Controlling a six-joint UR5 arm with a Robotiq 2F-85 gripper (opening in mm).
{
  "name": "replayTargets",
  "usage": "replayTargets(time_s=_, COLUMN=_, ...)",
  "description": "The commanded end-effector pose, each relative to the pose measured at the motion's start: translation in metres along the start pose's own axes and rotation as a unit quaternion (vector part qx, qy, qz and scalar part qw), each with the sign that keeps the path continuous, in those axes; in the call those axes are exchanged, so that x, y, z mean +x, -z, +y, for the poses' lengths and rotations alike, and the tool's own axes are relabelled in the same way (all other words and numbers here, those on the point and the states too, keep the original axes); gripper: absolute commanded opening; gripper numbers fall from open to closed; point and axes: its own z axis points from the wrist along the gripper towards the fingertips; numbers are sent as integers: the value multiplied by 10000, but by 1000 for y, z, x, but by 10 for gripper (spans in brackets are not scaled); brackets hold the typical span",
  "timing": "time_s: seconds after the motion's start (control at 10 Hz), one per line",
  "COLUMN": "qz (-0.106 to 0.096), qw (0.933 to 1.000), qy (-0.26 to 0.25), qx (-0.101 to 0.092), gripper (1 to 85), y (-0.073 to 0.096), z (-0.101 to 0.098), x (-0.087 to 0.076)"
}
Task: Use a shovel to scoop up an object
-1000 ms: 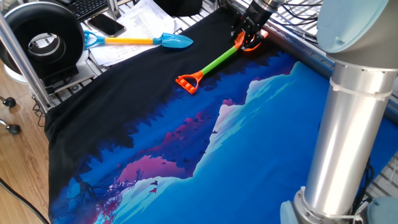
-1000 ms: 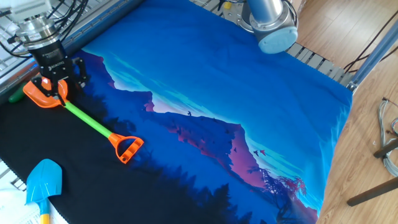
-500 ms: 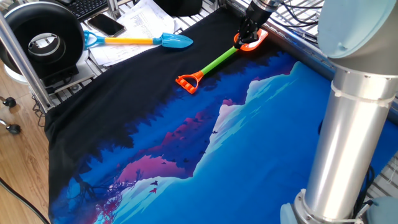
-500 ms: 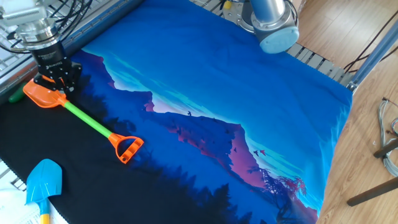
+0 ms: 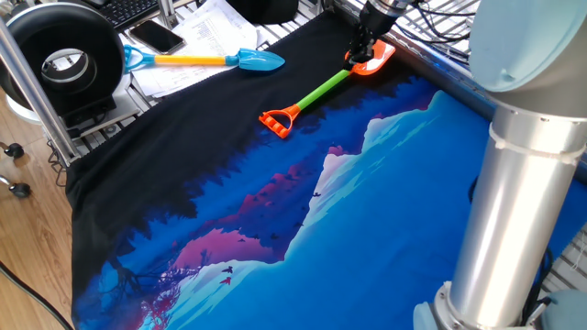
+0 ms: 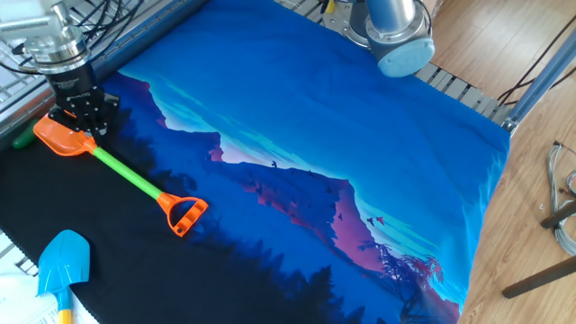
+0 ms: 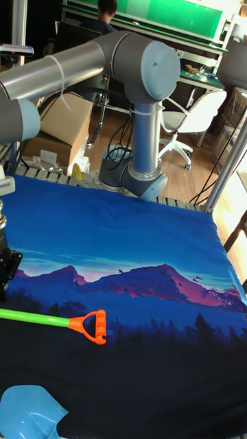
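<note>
The shovel lies flat on the dark part of the cloth, with its orange blade [image 6: 56, 138], lime-green shaft [image 6: 126, 173] and orange D-handle [image 6: 183, 214]. My gripper [image 6: 83, 128] stands upright over the neck where blade meets shaft, and its fingers are shut above it. In one fixed view the gripper [image 5: 360, 57] covers part of the blade [image 5: 376, 59]. A small dark green object [image 6: 20, 139] lies just beyond the blade at the picture's left edge. The tall fixed view shows the gripper [image 7: 4, 285] at the left edge, above the shaft [image 7: 34, 316].
A blue-bladed shovel [image 5: 249, 60] with a yellow shaft lies on papers at the cloth's far edge. A phone [image 5: 156, 37] and a black round device [image 5: 60, 55] sit near it. The arm's base [image 6: 389, 31] stands at the far side. A metal frame rail [image 5: 431, 64] runs behind the gripper.
A second ago the fingers stood spread above the shovel's neck. They have since closed above it. The shovel has hardly moved.
</note>
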Motion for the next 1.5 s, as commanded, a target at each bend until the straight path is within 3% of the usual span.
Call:
replayTargets(time_s=0.0, qz=-54, qw=9989, qy=-441, qx=141, gripper=17, y=-4, z=-4, x=-15)
replayTargets(time_s=0.3, qz=-42, qw=9977, qy=-671, qx=81, gripper=17, y=-9, z=-4, x=-18)
replayTargets(time_s=0.6, qz=163, qw=9948, qy=-1005, qx=-32, gripper=17, y=-7, z=4, x=-9)
replayTargets(time_s=0.8, qz=304, qw=9910, qy=-1303, qx=9, gripper=17, y=0, z=12, x=-8)
replayTargets(time_s=1.0, qz=384, qw=9829, qy=-1800, qx=35, gripper=17, y=0, z=21, x=-11)
replayTargets(time_s=1.4, qz=355, qw=9788, qy=-2016, qx=73, gripper=17, y=-4, z=25, x=-15)
